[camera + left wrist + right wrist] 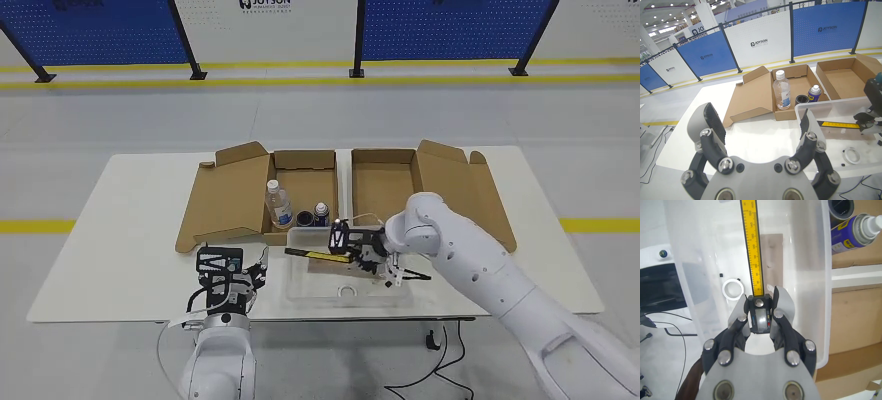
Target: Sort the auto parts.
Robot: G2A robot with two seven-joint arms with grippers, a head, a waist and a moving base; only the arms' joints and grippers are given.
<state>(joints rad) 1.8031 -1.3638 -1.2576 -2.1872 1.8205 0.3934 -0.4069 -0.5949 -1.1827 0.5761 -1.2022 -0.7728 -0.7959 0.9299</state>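
A yellow-scaled digital caliper hangs over the clear plastic bin, and my right gripper is shut on its black display head. The same caliper lies level in the top view, held by the right gripper. On the bin floor rests a white ring with small black bits beside it. My left gripper stands open with nothing in it, near the table's front edge, left of the bin. The left gripper sits low in the top view.
Two open cardboard boxes stand behind the bin. The left box holds a water bottle, a black cylinder and a blue spray can. The right box is bare inside. Cables hang off the table's front.
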